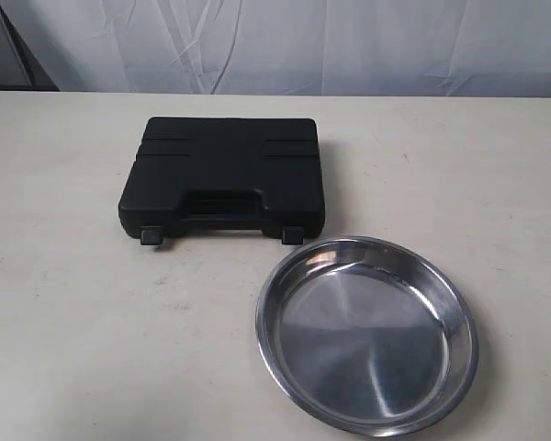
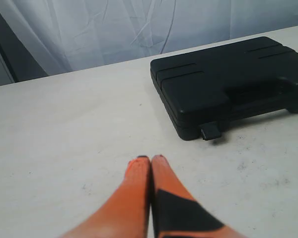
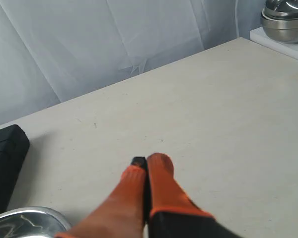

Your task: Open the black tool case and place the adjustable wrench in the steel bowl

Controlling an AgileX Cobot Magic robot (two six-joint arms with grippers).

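Found the black tool case (image 1: 222, 175) shut and lying flat on the table (image 1: 64, 331), just beside the steel bowl (image 1: 367, 340) and apparently not touching it. Saw no adjustable wrench, presumably packed inside. Noted a latch tab (image 1: 152, 237) at each end of the handle side. Judged the case rigid, light and prone to skidding, so best pinned down while prising the tabs. Expected hard, slick, weighty steel from the wrench, better gripped mid-handle. Found left gripper (image 2: 150, 158) and right gripper (image 3: 146, 161) with fingers pressed together, holding nothing
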